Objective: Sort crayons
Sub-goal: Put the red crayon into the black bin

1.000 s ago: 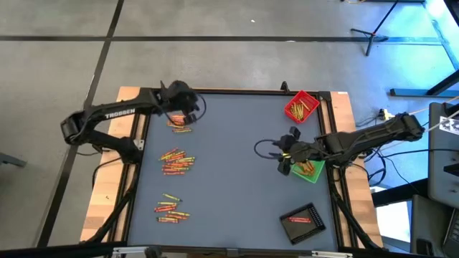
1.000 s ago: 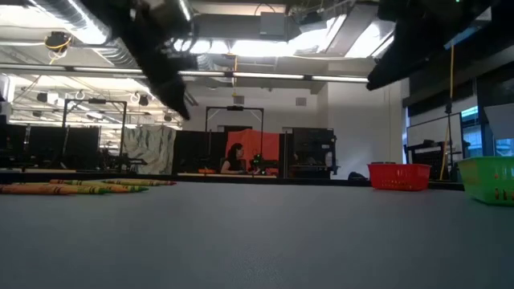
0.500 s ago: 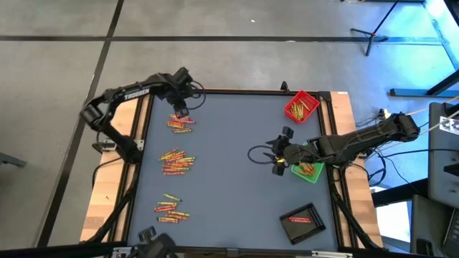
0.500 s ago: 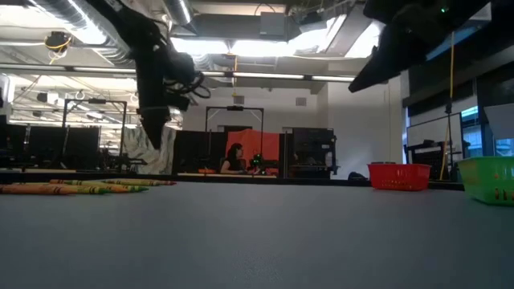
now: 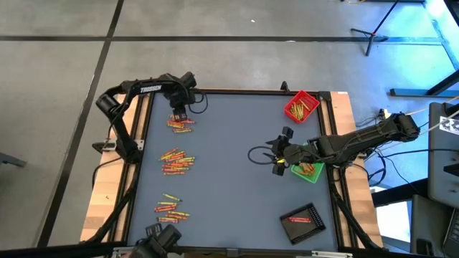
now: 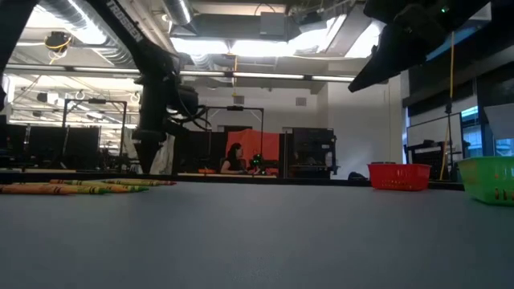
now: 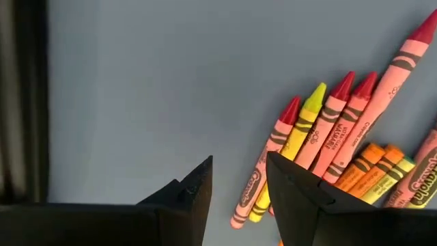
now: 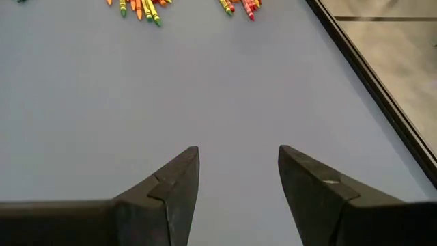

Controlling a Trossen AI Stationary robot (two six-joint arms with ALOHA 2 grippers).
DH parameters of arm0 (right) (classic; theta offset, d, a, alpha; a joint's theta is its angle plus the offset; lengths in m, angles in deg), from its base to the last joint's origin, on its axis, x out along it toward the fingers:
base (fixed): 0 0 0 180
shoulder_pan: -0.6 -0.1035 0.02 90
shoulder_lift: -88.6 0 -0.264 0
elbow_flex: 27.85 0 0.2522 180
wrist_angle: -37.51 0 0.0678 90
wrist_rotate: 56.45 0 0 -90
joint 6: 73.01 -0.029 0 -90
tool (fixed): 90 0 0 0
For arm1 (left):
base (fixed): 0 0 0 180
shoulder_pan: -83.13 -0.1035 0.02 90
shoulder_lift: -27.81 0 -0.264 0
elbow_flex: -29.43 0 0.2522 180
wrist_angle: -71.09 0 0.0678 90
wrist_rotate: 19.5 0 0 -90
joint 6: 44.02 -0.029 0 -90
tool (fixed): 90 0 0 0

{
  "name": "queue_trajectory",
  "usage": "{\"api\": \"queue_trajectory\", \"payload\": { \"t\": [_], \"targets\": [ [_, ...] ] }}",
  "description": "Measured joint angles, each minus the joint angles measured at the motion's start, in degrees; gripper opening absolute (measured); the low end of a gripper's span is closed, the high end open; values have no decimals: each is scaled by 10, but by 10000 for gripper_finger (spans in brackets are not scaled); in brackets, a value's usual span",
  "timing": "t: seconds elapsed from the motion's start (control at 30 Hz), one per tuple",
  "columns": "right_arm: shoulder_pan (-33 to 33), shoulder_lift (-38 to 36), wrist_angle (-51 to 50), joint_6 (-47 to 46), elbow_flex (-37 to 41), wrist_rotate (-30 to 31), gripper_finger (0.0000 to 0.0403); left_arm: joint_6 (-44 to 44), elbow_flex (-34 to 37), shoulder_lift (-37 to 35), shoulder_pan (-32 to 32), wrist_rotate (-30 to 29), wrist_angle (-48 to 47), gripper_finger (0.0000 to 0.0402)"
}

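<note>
Three loose heaps of crayons lie flat on the blue mat along the table's left side: far (image 5: 181, 124), middle (image 5: 176, 161) and near (image 5: 171, 208). My left gripper (image 5: 177, 115) points straight down over the far heap's far edge, open. In the left wrist view its fingers (image 7: 239, 158) stand beside red, yellow and orange crayons (image 7: 328, 147); one finger hides the crayons' ends. My right gripper (image 5: 276, 155) hangs open and empty (image 8: 237, 149) over bare mat, left of the green tray (image 5: 310, 172).
A red tray (image 5: 301, 106) with crayons stands at the far right, the green tray holds some, and a black tray (image 5: 301, 221) sits near right. The mat's middle (image 5: 229, 165) is bare. A black frame rail (image 7: 24, 102) runs close beside the left gripper.
My left gripper has come down toward the far crayon heap and tipped from a slant to pointing straight down, while its arm swung toward the table's far edge. Its fingers have stayed open.
</note>
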Motion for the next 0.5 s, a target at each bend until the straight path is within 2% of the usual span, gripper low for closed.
{"api": "queue_trajectory", "payload": {
  "t": [0.5],
  "targets": [
    [0,0,0,0,0,-6,198,-11,6,10,0,10,4,121]
  ]
}}
